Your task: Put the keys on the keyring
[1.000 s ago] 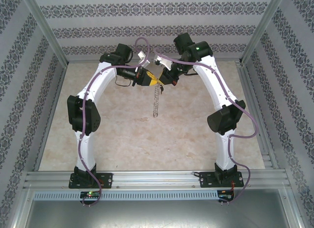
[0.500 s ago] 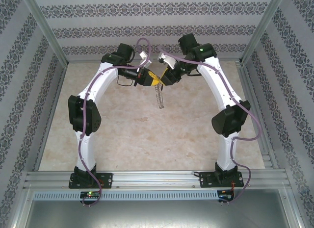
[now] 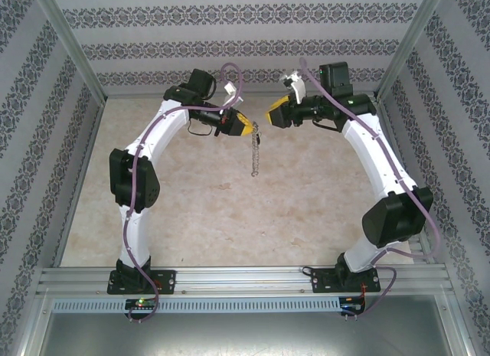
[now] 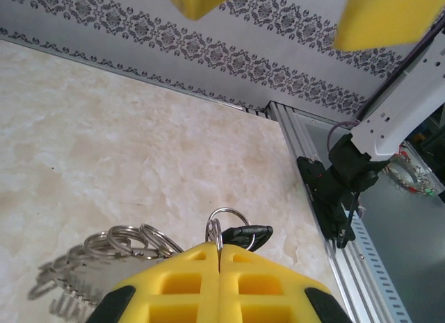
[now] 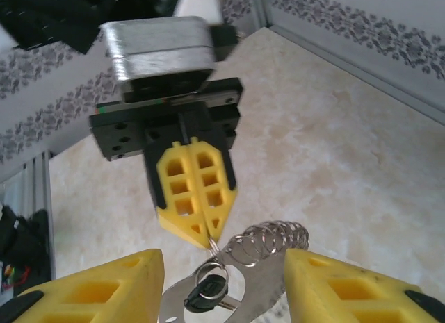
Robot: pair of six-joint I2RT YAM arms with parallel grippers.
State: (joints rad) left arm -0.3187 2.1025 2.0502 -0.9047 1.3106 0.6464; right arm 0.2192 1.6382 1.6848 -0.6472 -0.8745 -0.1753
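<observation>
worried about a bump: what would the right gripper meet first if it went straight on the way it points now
Probably the key and keyring hanging from the shut left gripper, framed between the open fingers of the right gripper; the left gripper's tips sit just beyond. Depth is unclear.

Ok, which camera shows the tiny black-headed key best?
Right wrist: the tiny key with black plastic head faces the camera, head and short blade both visible. Left wrist catches its head edge-on beyond the yellow fingers. Top external: too small to tell.
</observation>
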